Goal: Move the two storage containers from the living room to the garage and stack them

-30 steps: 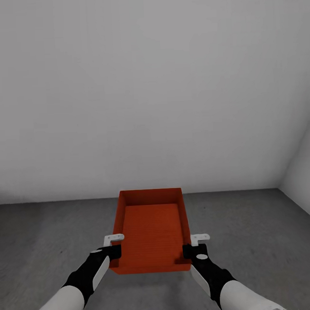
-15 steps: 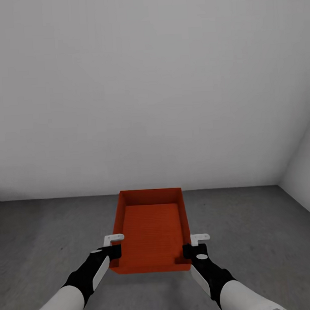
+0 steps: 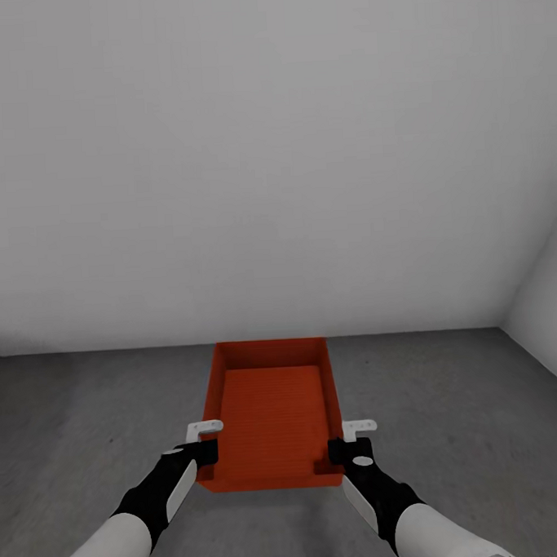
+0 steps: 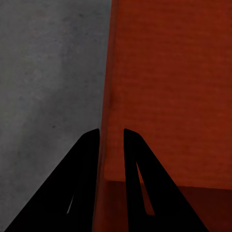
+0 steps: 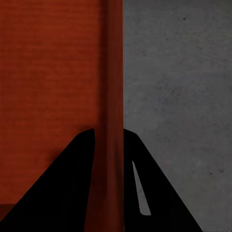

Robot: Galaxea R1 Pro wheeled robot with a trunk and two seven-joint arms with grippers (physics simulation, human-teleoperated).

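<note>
I hold one red-orange storage container [image 3: 273,409] in front of me, above the dark grey concrete floor [image 3: 90,419] of the garage. My left gripper [image 3: 207,452] is shut on its left wall near the front corner, and my right gripper [image 3: 340,451] is shut on its right wall. In the left wrist view the black fingers [image 4: 92,164] straddle the container wall [image 4: 110,96]. The right wrist view shows the same pinch, with fingers [image 5: 79,169] on either side of the wall [image 5: 114,72]. The bin is lidless and holds nothing. The other container is out of view.
A plain pale grey wall [image 3: 272,148] stands straight ahead, meeting the floor just beyond the bin. A second wall [image 3: 550,313] closes the corner at the right. Bare concrete stretches to the left and right of the bin.
The line where wall meets floor has slipped slightly upward in the head view, so the camera has shifted. The container and both grippers keep the same place in the picture.
</note>
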